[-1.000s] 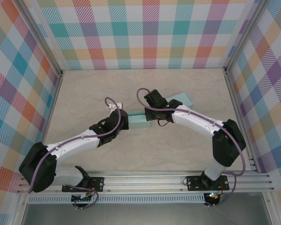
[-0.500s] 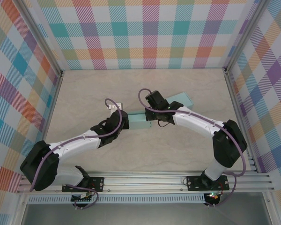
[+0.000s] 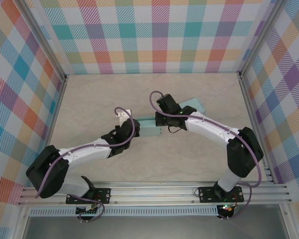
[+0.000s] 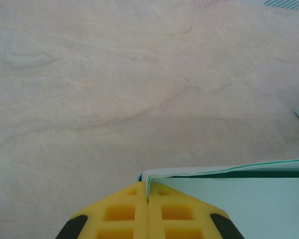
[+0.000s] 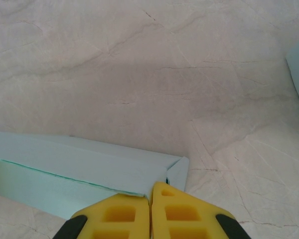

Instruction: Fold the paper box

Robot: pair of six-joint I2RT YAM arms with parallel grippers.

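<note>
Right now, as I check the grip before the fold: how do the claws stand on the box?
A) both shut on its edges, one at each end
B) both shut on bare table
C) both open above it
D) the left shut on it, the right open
A: the left claw is closed on a corner of the box, and the right claw is closed on its other end.

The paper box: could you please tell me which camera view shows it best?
Right wrist: the paper box shows folded panels and end flap close up. Left wrist catches one corner; top external, a small strip partly under arms.
</note>
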